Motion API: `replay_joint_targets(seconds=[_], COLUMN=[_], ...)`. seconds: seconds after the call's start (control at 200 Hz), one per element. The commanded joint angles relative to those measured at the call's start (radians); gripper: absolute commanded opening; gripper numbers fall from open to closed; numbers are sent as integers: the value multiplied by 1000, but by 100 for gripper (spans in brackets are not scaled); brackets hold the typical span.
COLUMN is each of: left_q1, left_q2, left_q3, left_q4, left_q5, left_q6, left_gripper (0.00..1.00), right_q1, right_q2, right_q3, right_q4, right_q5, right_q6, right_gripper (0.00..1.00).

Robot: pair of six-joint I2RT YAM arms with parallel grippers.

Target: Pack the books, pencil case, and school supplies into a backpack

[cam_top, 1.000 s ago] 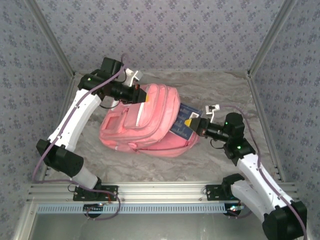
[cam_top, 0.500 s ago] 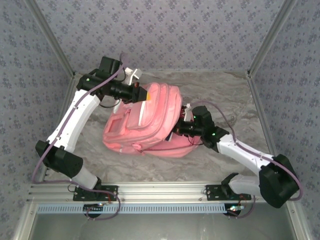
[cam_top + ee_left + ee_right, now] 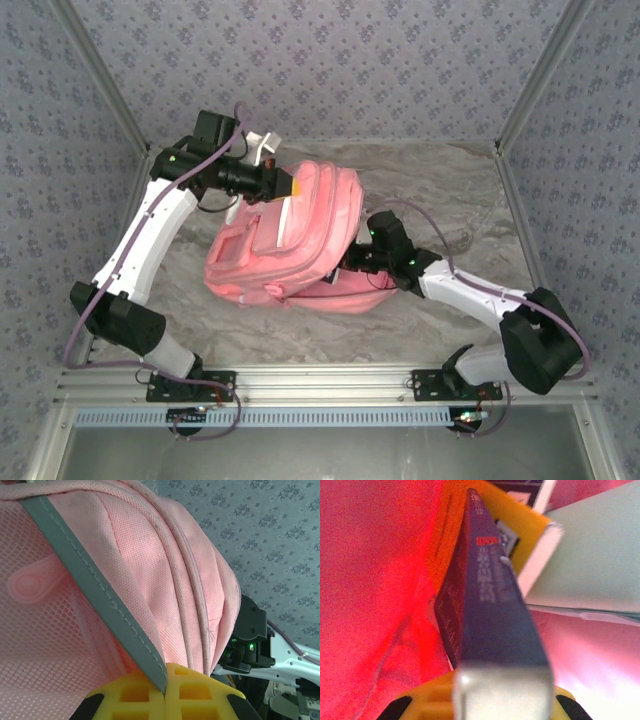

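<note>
pinching a navy book (image 3: 490,605) at bottom centre, right gripper (image 3: 502,700) sits inside the backpack (image 3: 300,230); left gripper (image 3: 165,692) clamps its trim (image 3: 95,590).

The backpack (image 3: 300,245) and 2 stowed books (image 3: 590,555) hem right gripper (image 3: 490,705) with navy book (image 3: 490,605).

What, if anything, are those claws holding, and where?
The left gripper pinches the backpack by its edge trim; the right gripper grips a navy book by its near end.

Marbled grey table cloth (image 3: 470,200) between grey-blue floral-papered walls (image 3: 330,70).
A ribbed aluminium rail (image 3: 330,381) spans the near edge; the cloth lies wrinkled toward the back.
</note>
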Motion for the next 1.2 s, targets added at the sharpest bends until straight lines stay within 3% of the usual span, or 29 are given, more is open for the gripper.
replay_joint_targets(seconds=[0.0,0.045,0.14,0.325,0.47,0.6,0.64,1.064,1.199], left_q1=[-17,-20,-22,-23,-18,9,16,38,6], left_q2=[-49,-45,-40,-34,-38,-52,-58,-81,-68], left_q3=[74,79,88,88,81,49,39,-57,-98], left_q4=[164,165,164,170,165,179,180,179,179], left_q5=[149,145,140,141,139,133,127,34,0], left_q6=[1,-1,-5,-11,-2,-14,-14,-2,9], left_gripper=[0,0,0,0,0,0,0,0,0], right_q1=[38,51,74,113,141,138,136,52,16], right_q2=[60,94,187,376,446,321,269,-294,-508], right_q3=[80,117,179,230,258,167,135,-196,-236], right_q4=[34,7,-30,183,301,327,303,-6,-173], right_q5=[-20,8,37,40,28,101,124,408,501], right_q6=[37,65,86,259,250,154,115,-82,-185], right_gripper=[1,10,15,28,46,78,82,80,85])
